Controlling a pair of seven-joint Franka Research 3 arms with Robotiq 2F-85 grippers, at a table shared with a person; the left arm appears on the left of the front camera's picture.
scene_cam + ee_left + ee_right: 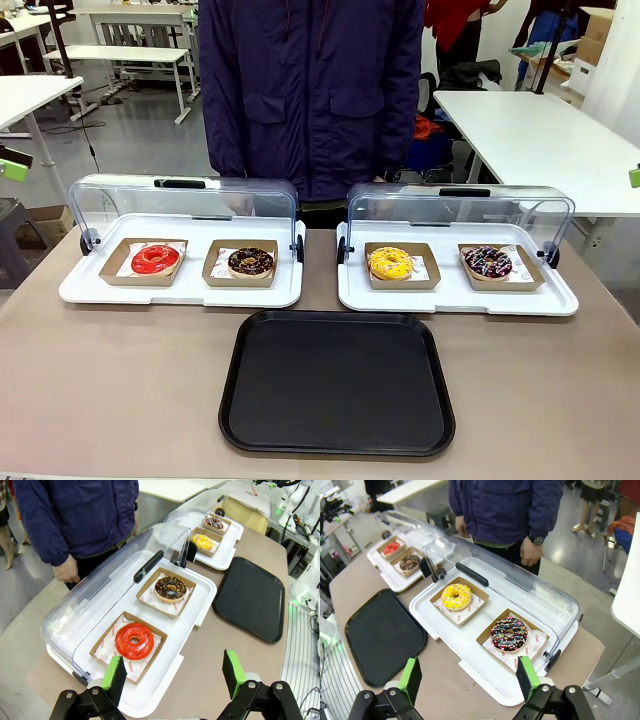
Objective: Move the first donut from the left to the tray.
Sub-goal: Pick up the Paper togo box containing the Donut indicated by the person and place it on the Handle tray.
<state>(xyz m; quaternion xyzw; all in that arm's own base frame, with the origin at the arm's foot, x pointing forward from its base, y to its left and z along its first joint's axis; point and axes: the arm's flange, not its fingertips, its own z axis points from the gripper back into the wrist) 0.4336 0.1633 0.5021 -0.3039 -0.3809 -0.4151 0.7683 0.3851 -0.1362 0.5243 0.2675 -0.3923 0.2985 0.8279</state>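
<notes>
Donut (134,640) lies flat, hole upward; left claw (174,669) and right claw (469,672) gape wide, empty.

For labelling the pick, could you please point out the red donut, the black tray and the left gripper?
red donut (145,643): left wrist view, on its glazed ring.
black tray (337,383): front view, on its bare floor.
left gripper (174,654): left wrist view, midway between its fingertips.
</notes>
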